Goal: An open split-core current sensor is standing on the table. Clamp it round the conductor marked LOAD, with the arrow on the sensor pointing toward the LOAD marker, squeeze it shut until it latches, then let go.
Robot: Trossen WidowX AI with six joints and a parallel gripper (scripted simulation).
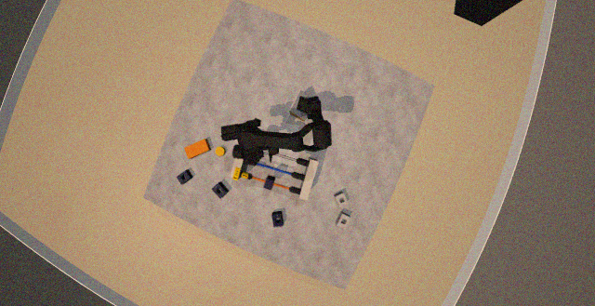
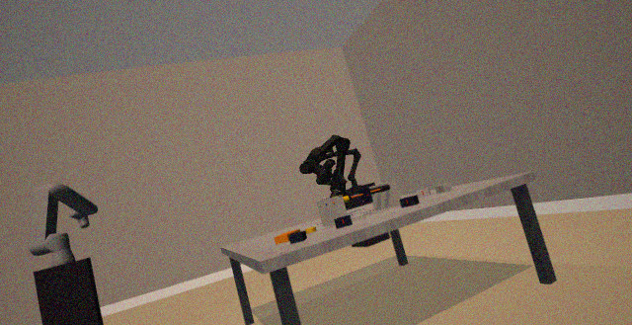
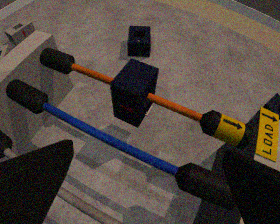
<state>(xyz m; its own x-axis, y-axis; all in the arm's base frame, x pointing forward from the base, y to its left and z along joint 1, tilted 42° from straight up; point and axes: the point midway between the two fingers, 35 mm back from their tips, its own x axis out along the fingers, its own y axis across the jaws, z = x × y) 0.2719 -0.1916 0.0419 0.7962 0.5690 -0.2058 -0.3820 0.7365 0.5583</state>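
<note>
The dark current sensor [image 1: 270, 182] [image 2: 360, 199] [image 3: 134, 92] sits around the orange conductor [image 1: 281, 185] [image 3: 176, 106], between its two black end sleeves. It looks like a closed block with a faint red mark on one face; the latch and the arrow's direction cannot be made out. The yellow LOAD marker [image 1: 237, 173] [image 3: 267, 135] is at one end, beside a yellow band [image 3: 230, 128] with an arrow. My gripper [image 3: 149, 153] is open and empty. It is above the rack, off the sensor, with the blue conductor [image 1: 274, 169] [image 3: 111, 142] in view between its fingers.
A pale end plate [image 1: 310, 180] holds the conductors, with a grey conductor [image 3: 86, 205] beside the blue one. Dark blocks [image 1: 277, 219] [image 1: 220, 190] [image 1: 185, 177], two white blocks [image 1: 341, 198] [image 1: 344, 219], an orange block [image 1: 197, 149] and a yellow cylinder [image 1: 219, 151] lie around the rack.
</note>
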